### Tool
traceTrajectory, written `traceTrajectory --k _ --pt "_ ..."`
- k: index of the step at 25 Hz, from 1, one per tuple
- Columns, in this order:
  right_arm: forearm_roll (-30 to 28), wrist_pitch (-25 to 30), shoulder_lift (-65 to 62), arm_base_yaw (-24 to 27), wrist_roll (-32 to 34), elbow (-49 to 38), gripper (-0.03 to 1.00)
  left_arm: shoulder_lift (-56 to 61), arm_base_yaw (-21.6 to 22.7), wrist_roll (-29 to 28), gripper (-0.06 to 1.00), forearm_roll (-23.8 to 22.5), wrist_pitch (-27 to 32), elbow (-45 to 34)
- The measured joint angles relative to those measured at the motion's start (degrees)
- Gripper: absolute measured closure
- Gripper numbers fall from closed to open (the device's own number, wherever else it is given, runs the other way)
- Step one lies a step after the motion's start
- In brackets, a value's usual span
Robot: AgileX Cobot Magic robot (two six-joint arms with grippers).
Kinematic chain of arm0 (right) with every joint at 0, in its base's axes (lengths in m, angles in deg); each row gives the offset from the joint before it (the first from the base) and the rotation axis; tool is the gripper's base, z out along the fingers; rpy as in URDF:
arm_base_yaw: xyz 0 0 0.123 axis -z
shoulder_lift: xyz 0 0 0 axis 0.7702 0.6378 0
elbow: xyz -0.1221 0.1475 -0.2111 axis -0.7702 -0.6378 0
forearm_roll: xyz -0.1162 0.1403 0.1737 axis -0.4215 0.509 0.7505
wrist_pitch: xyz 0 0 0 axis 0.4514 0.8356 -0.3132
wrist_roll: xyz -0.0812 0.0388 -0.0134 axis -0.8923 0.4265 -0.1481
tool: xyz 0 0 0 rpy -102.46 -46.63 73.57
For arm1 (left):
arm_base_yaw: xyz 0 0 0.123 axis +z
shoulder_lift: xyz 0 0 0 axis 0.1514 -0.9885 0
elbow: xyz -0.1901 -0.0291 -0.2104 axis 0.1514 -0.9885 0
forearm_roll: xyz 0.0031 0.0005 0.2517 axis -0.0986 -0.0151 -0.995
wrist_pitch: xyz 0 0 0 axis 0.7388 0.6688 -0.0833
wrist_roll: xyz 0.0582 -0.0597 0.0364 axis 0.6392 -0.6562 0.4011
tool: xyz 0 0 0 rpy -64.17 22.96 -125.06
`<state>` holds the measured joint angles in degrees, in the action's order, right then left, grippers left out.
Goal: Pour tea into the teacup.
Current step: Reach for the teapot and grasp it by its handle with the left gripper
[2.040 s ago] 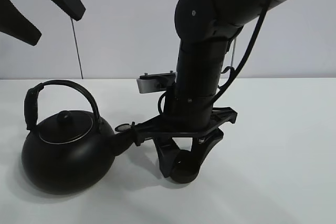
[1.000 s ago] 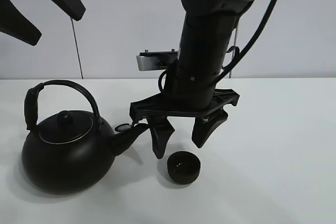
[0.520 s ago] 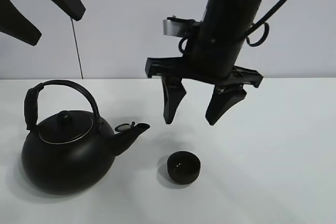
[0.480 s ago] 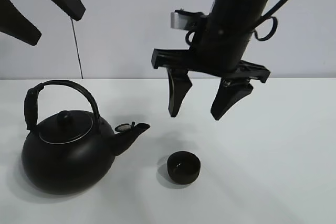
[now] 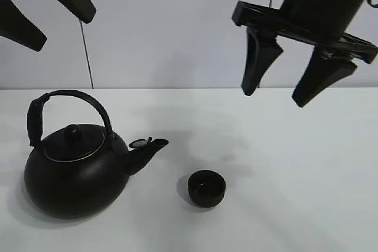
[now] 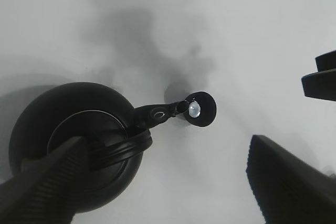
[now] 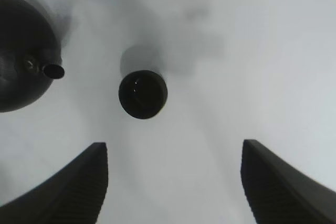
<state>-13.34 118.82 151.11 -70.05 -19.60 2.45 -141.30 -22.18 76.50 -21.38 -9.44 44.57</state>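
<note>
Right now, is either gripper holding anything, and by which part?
Nothing is held. The right gripper and the left gripper both hang open in the air; the kettle and the teacup stand untouched.

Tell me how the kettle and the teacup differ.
The kettle is far bigger than the teacup. The kettle has an arched handle, a lid and a spout; the teacup has none. The kettle is lidded, the teacup open-topped. Both are round, black and upright on the white table.

White table (image 5: 307, 205) against a plain pale grey wall (image 5: 165, 28).
</note>
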Motion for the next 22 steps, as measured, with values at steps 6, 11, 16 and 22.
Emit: traceTrajectory --k 6,11,16,22 --pt "1.10 0.79 -6.21 3.87 -2.79 -6.51 0.47 0.00 0.00 0.00 0.35 0.00 0.00 0.00" --pt "2.02 1.40 -8.95 3.87 -3.01 -6.83 0.47 0.00 0.00 0.00 0.35 0.00 0.00 0.00" --pt "2.06 1.51 -9.60 3.87 -3.17 -6.83 0.47 0.00 0.00 0.00 0.35 0.00 0.00 0.00" --pt "2.64 1.56 -9.60 3.87 -3.17 -6.83 0.47 0.00 0.00 0.00 0.35 0.00 0.00 0.00"
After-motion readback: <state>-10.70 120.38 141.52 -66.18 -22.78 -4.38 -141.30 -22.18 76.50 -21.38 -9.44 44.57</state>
